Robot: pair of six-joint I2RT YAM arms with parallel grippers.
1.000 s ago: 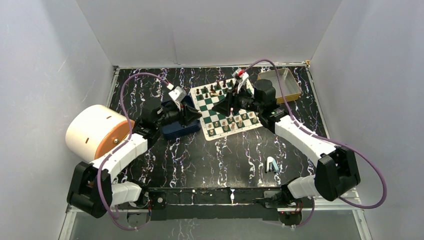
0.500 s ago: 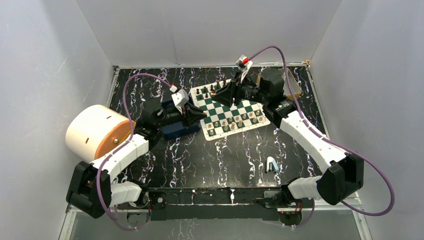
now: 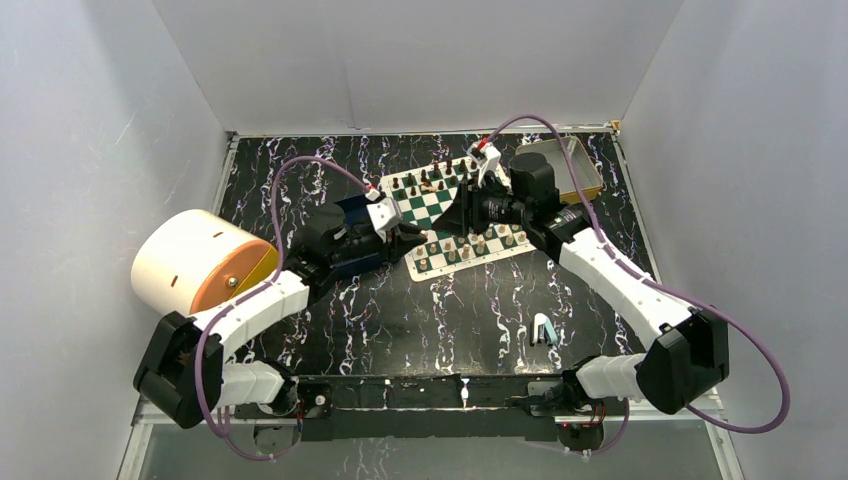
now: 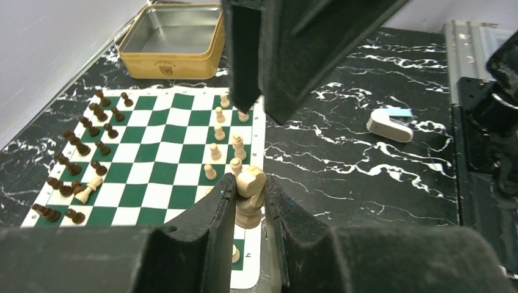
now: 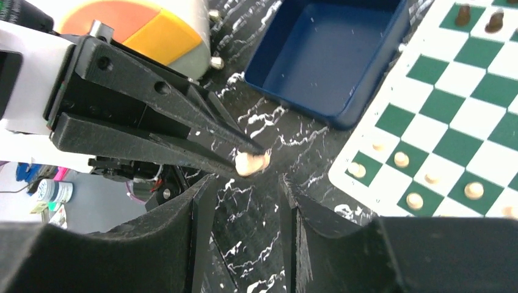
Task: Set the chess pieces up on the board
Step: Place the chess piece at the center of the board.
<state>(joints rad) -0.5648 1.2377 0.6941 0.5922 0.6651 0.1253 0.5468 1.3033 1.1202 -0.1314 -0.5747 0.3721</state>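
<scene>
Left gripper [image 4: 249, 183] is clamped on one cream chess piece [image 4: 250, 196] — lower centre of the left wrist view, at the near white border of the board [image 4: 183, 152]. Right gripper [image 5: 244, 183] faces it, jaws apart, nothing between them — other cream pieces [image 4: 215, 151] line the board's right edge.

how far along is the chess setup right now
Done: dark pieces line the board's far side, several cream pieces its near edge. In hand: the left hand grips one cream piece, the right hand open facing it. Left: seat that piece and stand up the tipped piece among the dark ones.
</scene>
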